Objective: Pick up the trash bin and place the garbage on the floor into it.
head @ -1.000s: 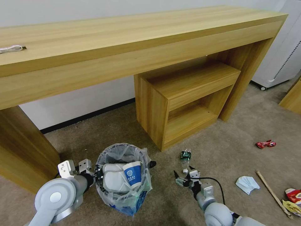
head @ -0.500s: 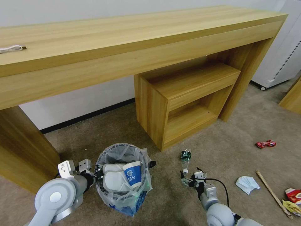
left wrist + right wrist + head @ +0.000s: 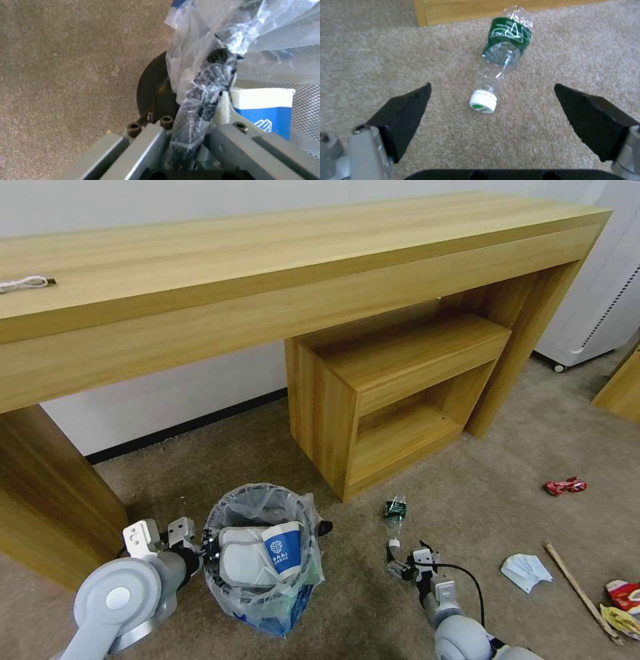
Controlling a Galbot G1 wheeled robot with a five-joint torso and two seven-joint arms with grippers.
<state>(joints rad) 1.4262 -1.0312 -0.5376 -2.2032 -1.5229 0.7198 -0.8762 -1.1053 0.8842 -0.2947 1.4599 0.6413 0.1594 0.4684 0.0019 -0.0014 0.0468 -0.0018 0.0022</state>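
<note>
Clear crushed plastic, with a green label and a white cap, is what the right arm is after: the bottle (image 3: 501,65) lies on the beige floor (image 3: 507,440) just in front of the low wooden shelf unit (image 3: 393,393), its cap end pointing back at the robot. The right gripper (image 3: 491,112) hangs low over the carpet with its black pads spread wide, and the cap sits between them, not yet touched. Over the last second this gripper has sunk closer to the carpet and turned slightly behind the bottle's cap, so it is now lined up along the bottle's length; the bottle itself has not moved. That reads as an approach nearly finished, with only a short reach forward and a close left before the pick.

To the left, the trash bin (image 3: 263,553) stands on the carpet, already holding a white slipper (image 3: 243,560) and a blue-white paper cup (image 3: 283,550). The left gripper (image 3: 190,125) stays clamped on the bin's bagged rim, unchanged, keeping the bin near for the drop.

Farther right, a tissue (image 3: 527,572), a wooden stick (image 3: 579,590) and a red wrapper (image 3: 565,486) are left to collect, so the task looks well short of done.
</note>
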